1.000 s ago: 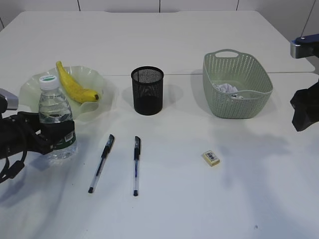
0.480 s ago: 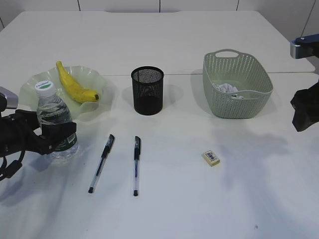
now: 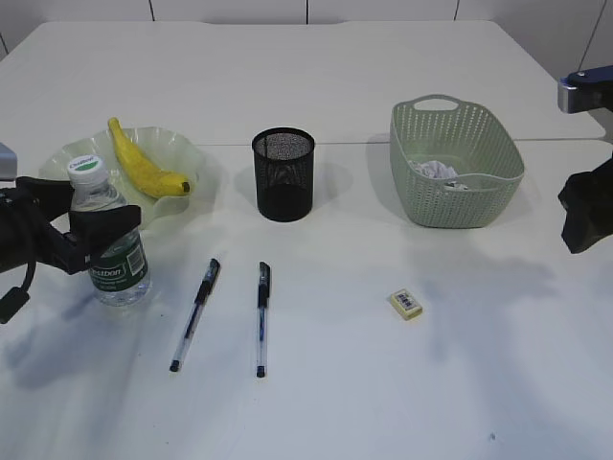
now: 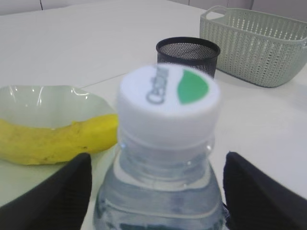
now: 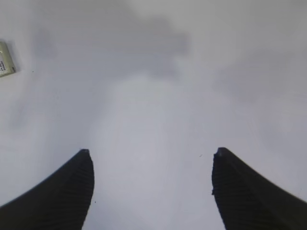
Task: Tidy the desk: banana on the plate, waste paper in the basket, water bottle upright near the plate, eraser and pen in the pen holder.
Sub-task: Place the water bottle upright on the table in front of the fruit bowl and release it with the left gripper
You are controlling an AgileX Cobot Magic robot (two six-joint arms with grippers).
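Observation:
The water bottle stands upright on the table just in front of the pale green plate, which holds the banana. My left gripper is open around the bottle's shoulder; in the left wrist view the bottle rises between the fingers with small gaps either side. Two pens lie in front of the black mesh pen holder. The eraser lies to their right. Waste paper sits in the basket. My right gripper hangs open over bare table.
The left wrist view shows the banana on the plate, with the pen holder and basket behind. The eraser sits at the right wrist view's left edge. The right arm hangs at the table's right edge.
The left jaws have widened off the bottle and the gripper has slid up; the bottle stays standing. The right arm has not moved.

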